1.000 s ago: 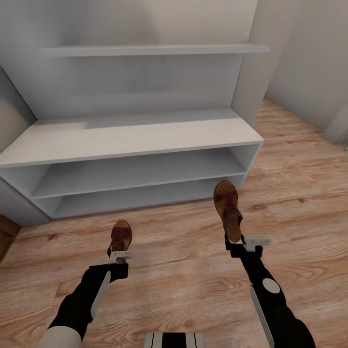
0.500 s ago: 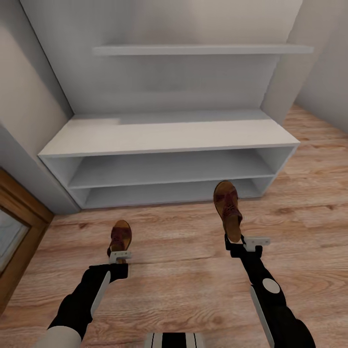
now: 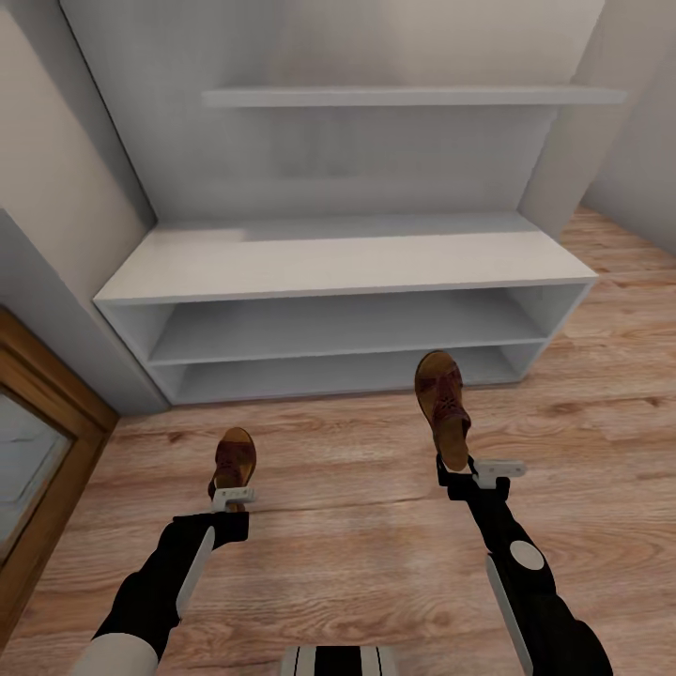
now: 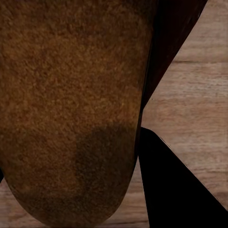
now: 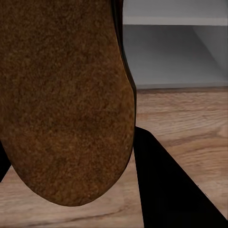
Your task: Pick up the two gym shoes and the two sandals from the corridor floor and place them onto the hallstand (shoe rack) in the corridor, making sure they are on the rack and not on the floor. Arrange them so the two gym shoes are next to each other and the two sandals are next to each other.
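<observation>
Change: camera has swung, so the hallstand (image 3: pixel 347 272) sits further right in frame than a second ago; arms and sandals keep their places in frame.
Left gripper (image 3: pixel 233 496): lower left of frame, clamped on the heel of the left sandal (image 3: pixel 234 461), held above the corridor floor (image 3: pixel 357 526).
Right gripper (image 3: pixel 468 472): lower right, clamped on the heel of the right sandal (image 3: pixel 443 406), toe pointing at the rack's lowest tier.
Hallstand: upper centre, against the wall.
Door frame (image 3: pixel 47 441): brown wood, left edge.
</observation>
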`<state>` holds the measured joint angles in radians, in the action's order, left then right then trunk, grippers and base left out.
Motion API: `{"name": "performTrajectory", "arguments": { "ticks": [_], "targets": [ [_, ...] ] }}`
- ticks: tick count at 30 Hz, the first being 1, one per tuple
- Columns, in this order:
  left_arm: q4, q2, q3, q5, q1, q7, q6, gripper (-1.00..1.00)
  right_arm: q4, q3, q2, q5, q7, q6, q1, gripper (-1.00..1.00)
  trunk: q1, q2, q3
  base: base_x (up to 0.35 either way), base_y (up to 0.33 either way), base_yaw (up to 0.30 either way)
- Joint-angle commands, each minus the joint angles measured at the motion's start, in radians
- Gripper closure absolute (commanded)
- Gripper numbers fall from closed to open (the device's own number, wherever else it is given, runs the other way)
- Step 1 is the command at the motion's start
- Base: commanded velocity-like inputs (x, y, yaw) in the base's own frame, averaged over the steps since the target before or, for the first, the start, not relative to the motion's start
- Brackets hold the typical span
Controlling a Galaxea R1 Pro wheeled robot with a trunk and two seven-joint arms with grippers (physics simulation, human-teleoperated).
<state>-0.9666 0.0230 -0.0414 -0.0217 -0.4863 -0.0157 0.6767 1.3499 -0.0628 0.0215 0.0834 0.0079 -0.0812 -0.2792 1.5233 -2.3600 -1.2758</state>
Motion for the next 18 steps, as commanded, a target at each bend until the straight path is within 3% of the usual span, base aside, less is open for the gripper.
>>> {"name": "performTrajectory", "arguments": {
  "ticks": [1,8,18],
  "targets": [
    [0.0,0.0,0.0,0.003,0.0,-0.003,0.0,1.0,0.0,0.0,0.0,-0.004,0.001,0.0,0.0,1.0,0.0,0.0,0.0,0.0,0.2,0.0],
    [0.0,0.0,0.0,0.004,0.0,-0.003,0.0,1.0,0.0,0.0,0.0,-0.004,0.001,0.0,0.0,1.0,0.0,0.0,0.0,0.0,0.249,0.0],
    [0.0,0.0,0.006,0.005,0.0,-0.003,0.0,1.0,0.0,0.0,0.0,-0.004,0.001,0.0,0.0,1.0,0.0,0.0,0.0,0.0,0.026,0.0]
  ]
}}
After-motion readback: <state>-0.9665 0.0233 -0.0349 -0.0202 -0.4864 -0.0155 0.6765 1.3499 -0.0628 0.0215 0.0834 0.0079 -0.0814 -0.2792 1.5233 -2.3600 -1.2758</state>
